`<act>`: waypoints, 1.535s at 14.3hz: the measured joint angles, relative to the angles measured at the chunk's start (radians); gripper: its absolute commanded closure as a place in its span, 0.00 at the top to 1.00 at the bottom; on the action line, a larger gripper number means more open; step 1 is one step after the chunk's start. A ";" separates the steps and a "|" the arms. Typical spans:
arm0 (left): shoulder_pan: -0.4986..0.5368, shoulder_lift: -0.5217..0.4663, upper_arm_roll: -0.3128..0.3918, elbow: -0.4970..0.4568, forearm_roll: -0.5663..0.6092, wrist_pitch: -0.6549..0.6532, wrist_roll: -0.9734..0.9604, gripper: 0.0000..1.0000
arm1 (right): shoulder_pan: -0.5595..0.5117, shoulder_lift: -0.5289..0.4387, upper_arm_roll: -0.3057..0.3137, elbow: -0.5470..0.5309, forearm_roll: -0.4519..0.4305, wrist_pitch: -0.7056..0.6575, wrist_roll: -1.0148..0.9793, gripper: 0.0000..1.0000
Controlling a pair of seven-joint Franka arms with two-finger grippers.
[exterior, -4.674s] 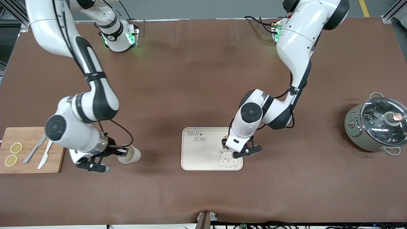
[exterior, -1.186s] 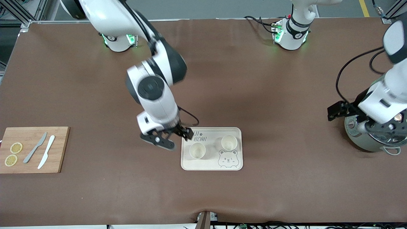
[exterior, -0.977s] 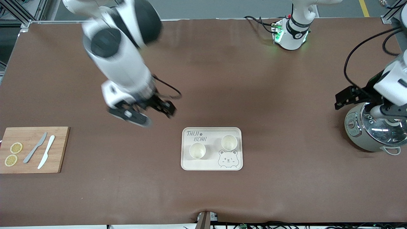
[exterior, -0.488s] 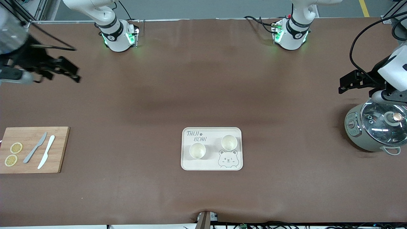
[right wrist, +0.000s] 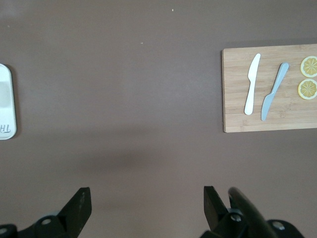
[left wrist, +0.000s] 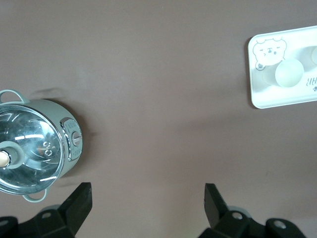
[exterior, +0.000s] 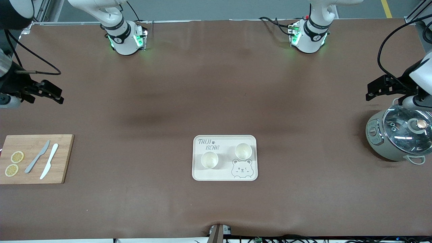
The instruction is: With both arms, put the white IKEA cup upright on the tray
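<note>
Two white cups stand upright on the cream bear tray (exterior: 223, 171): one (exterior: 209, 159) toward the right arm's end, the other (exterior: 243, 151) beside the bear drawing. In the left wrist view the tray (left wrist: 277, 96) shows with a cup (left wrist: 289, 73) on it. In the right wrist view only the tray's rim (right wrist: 7, 106) shows. My right gripper (exterior: 50, 92) is open and empty, high over the right arm's end of the table; its own view (right wrist: 143, 206) shows bare mat below it. My left gripper (exterior: 376, 88) is open and empty in its own view (left wrist: 147, 203), over the mat beside the pot.
A grey pot with a glass lid (exterior: 398, 135) stands at the left arm's end, also seen in the left wrist view (left wrist: 32, 144). A wooden cutting board (exterior: 35, 158) with two knives and lemon slices lies at the right arm's end, also seen in the right wrist view (right wrist: 270, 89).
My right gripper has let go of its cup on the tray and swung up and away to the right arm's end. My left gripper has risen high from the tray and moved across to beside the pot. Both cups stay still.
</note>
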 measured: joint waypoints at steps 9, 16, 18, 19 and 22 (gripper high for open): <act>0.003 0.000 0.004 -0.009 0.021 0.043 0.033 1.00 | -0.046 -0.006 0.002 0.079 -0.010 0.001 -0.039 1.00; 0.001 0.000 0.003 -0.013 0.062 0.050 0.045 1.00 | -0.104 -0.002 0.002 0.155 -0.015 -0.053 -0.049 1.00; 0.001 0.000 0.003 -0.015 0.062 0.050 0.045 1.00 | -0.105 -0.002 0.005 0.159 -0.015 -0.055 -0.050 1.00; 0.001 0.000 0.003 -0.015 0.062 0.050 0.046 1.00 | -0.105 -0.001 0.007 0.159 -0.015 -0.055 -0.050 1.00; 0.001 0.000 0.003 -0.016 0.062 0.062 0.063 1.00 | -0.105 0.002 0.008 0.159 -0.015 -0.053 -0.050 1.00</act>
